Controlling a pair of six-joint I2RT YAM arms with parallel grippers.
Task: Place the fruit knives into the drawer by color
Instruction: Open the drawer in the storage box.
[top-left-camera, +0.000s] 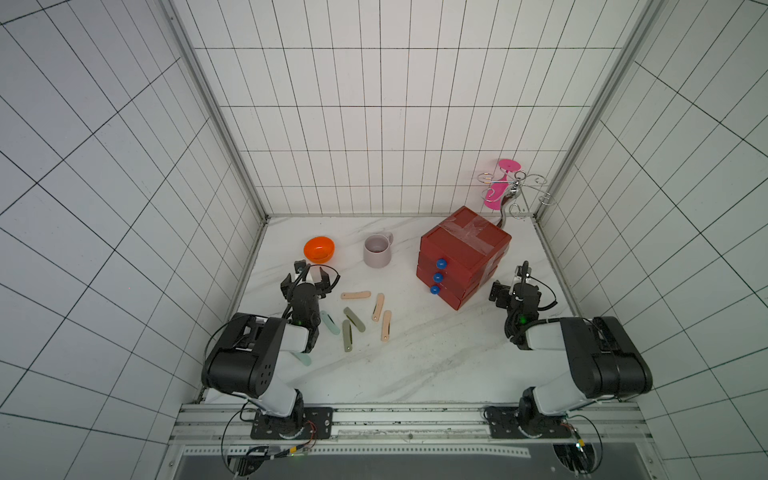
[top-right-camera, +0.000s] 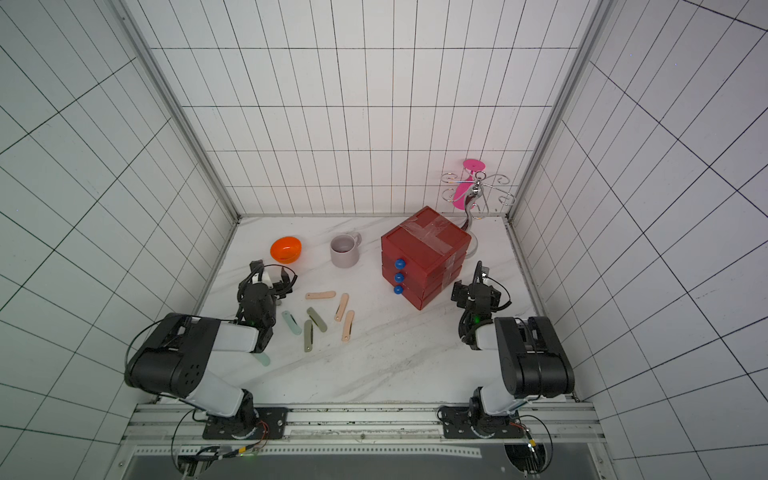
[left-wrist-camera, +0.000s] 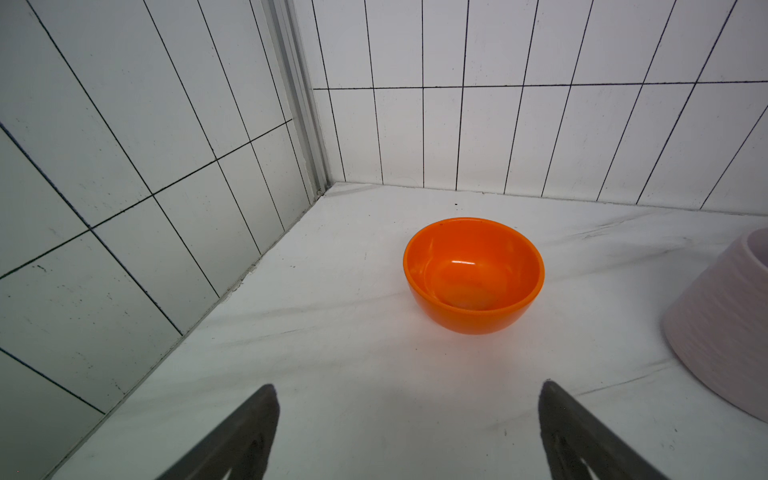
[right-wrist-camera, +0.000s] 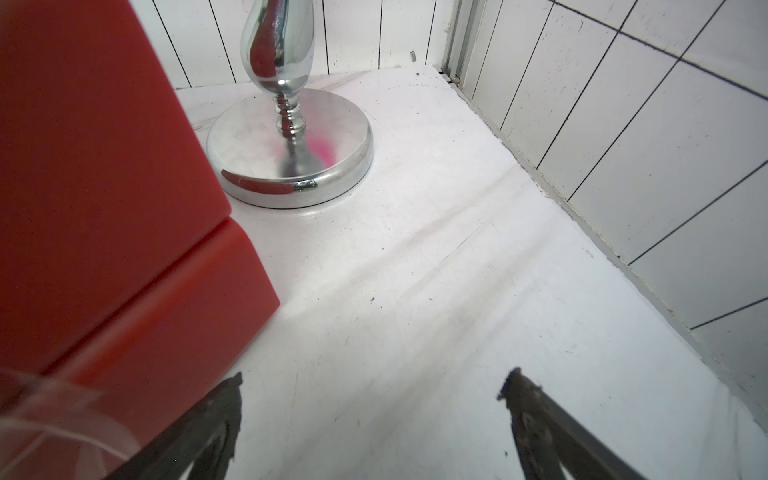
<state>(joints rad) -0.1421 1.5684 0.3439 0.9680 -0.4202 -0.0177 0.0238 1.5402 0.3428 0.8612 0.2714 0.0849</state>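
White veined tabletop (top-left-camera: 415, 365) bears the drawer (top-left-camera: 465, 249) amid tiled walls (top-left-camera: 374, 124).

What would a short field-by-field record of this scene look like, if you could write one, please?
Knives: three peach knives, two olive knives, two mint knives, all loose on the table; one mint partly under the left arm.
Chest of drawers: red, three blue knobs, no drawer visibly pulled out.
Left gripper: open, empty, facing the orange bowl.
Right gripper: open, empty, beside the chest.
Others: mug, chrome stand.
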